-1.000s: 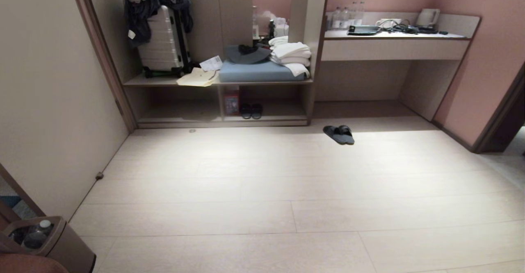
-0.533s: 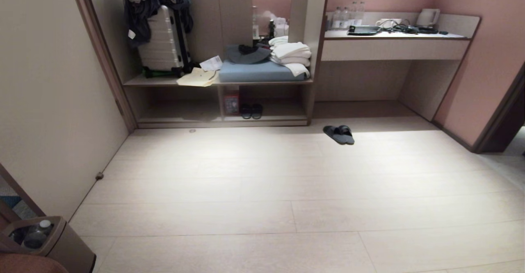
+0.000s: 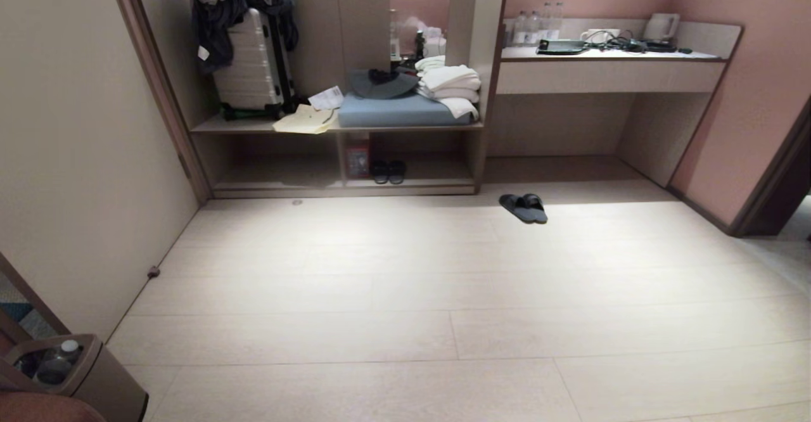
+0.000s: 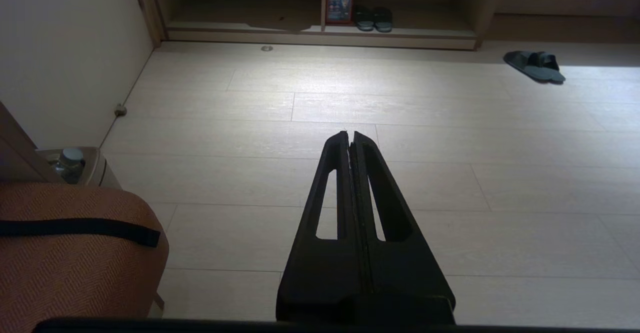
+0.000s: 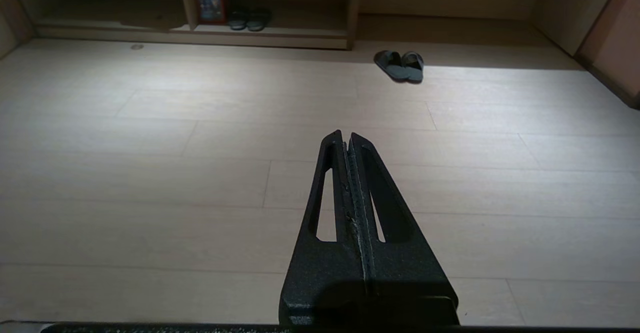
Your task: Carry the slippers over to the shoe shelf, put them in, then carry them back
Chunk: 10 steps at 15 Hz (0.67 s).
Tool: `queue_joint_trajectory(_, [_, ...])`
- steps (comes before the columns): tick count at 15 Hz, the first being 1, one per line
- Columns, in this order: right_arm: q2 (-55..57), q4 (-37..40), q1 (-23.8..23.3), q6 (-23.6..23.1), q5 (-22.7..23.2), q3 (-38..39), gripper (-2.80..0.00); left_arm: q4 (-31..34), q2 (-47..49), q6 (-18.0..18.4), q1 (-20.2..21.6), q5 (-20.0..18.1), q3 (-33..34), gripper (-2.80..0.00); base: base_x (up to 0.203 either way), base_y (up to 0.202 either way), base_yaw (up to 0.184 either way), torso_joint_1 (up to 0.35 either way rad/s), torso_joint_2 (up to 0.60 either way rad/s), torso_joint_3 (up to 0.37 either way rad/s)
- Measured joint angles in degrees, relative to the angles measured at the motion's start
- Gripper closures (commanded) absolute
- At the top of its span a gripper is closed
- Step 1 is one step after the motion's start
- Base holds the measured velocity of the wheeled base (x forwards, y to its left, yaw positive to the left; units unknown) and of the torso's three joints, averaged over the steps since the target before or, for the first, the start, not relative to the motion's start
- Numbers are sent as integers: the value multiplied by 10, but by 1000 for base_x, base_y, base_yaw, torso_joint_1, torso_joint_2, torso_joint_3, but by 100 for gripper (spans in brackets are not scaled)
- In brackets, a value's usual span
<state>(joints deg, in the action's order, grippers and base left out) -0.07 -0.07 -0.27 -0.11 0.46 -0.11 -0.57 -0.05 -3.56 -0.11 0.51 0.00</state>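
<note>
The slippers [image 3: 524, 208] lie on the floor [image 3: 405, 295], right of the shoe shelf [image 3: 345, 184]. Left end effector [image 4: 351, 138] closed, empty; right end effector [image 5: 346, 137] likewise.

The floor [image 3: 405, 295] is pale wood-look planking, brightly lit in a band before the furniture. On it, just outside the shoe shelf's right end and below the tabletop [image 3: 608, 54], lie the slippers [image 3: 524, 207] side by side, touching. A small round fitting [image 3: 296, 203] sits on the floor near the shelf's front edge, and a doorstop [image 3: 153, 273] by the left wall. The shoe shelf [image 3: 345, 184] has a thin floor board and an upright divider; in its right compartment stand a black pair of sandals [image 3: 388, 172] and, against the divider, a red box [image 3: 358, 159]. The board above carries a suitcase [image 3: 253, 61], papers [image 3: 307, 120], a blue cushion [image 3: 396, 110] and folded white towels [image 3: 451, 83].
</note>
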Motion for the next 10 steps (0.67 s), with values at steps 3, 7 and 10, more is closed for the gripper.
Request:
queue_joint_trajectory(3, [0,0,0,3,-5,0,0,0,0,0,0,0,0,0,0,0,0,0,0,0])
queue_joint_trajectory(7, [0,0,0,3,-5,0,0,0,0,-1,0,0,0,0,0,0,0,0,0,0])
queue_joint_trajectory(10, [0,0,0,3,-5,0,0,0,0,-1,0,0,0,0,0,0,0,0,0,0])
